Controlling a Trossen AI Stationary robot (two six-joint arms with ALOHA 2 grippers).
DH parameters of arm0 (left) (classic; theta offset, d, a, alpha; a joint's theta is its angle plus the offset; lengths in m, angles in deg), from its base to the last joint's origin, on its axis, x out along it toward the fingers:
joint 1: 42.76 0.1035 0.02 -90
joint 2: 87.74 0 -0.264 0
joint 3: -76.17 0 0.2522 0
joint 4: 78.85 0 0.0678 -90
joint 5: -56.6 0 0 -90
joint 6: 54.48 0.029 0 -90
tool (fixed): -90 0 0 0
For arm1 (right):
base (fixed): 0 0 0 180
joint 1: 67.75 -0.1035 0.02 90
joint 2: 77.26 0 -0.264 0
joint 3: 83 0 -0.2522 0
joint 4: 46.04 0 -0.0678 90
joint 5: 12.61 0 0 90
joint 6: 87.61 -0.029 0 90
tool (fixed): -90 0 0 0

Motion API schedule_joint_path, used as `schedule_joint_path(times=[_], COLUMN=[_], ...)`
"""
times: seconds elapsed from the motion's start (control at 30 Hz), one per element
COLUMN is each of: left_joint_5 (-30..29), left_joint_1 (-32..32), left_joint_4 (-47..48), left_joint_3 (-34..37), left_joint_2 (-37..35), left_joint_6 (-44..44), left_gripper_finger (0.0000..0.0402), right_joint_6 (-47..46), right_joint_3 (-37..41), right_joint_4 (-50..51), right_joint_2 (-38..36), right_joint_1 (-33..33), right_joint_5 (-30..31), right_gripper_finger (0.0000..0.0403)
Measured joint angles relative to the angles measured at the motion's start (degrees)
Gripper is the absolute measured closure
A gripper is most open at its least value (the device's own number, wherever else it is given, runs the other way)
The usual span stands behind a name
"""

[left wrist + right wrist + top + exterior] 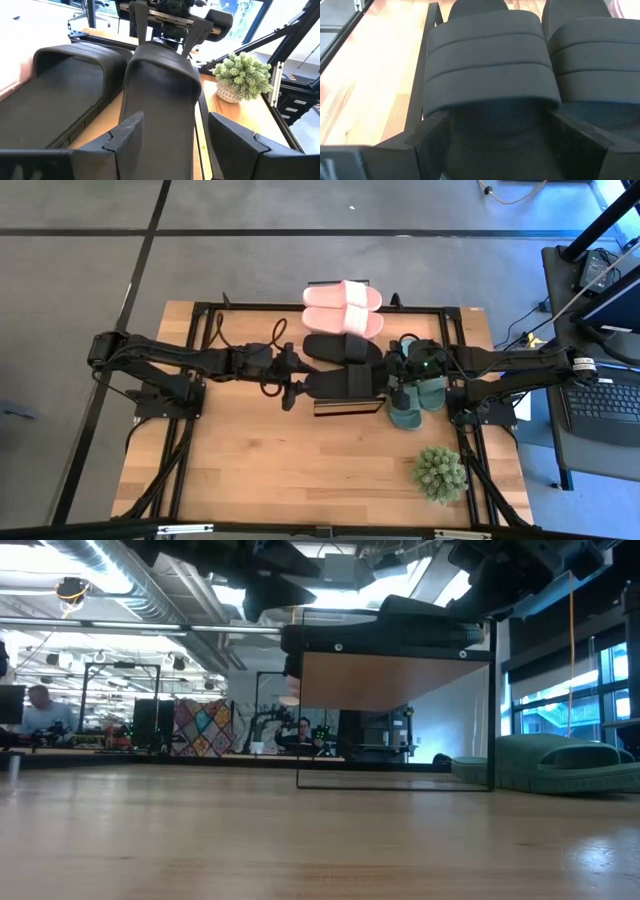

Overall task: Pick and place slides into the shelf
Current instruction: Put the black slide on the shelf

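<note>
Black foam is prominent in both wrist views. The left tool (170, 145) has its two dark angular fingers spread on either side of the heel end of a black slide (345, 382), and the right tool (495, 145) is spread the same way at the opposite end of that sandal, by its wide ribbed strap; whether either finger actually touches the foam cannot be told. The slide is smooth, matte and rounded, with a mesh-textured footbed under the strap. It lies flat on the light wood plank top of the shelf (345, 406), its long axis running across the bench from one arm toward the other.

Beside it, parallel and nearly touching, lies the second black slide (340, 347). Beyond that, the light pink pair (343, 307) sits side by side, long axes the same way, at the far edge.

Dark green slides (418, 387) rest on the bench (250, 470) just beside the shelf under the right arm; their long axis runs crosswise to the black ones. A spiky green potted plant (440, 473) stands near the bench's front right corner.
</note>
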Motion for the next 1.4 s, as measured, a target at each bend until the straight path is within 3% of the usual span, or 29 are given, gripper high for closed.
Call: schedule_joint_path(times=[0.53,1.4], left_joint_5=[3.0,5.4], left_joint_1=[0.0,0.6], left_joint_4=[-4.3,1.1], left_joint_3=[-0.1,-0.1], left_joint_2=[2.5,6.4], left_joint_6=[0.5,-3.8], left_gripper_finger=[0.0189,0.0189], right_joint_6=[0.0,-1.4], right_joint_3=[-0.2,-0.3], right_joint_4=[0.1,1.3], right_joint_2=[-0.1,-0.2], right_joint_1=[0.0,0.0], right_joint_5=[-0.2,0.8], right_gripper_finger=[0.0104,0.0104])
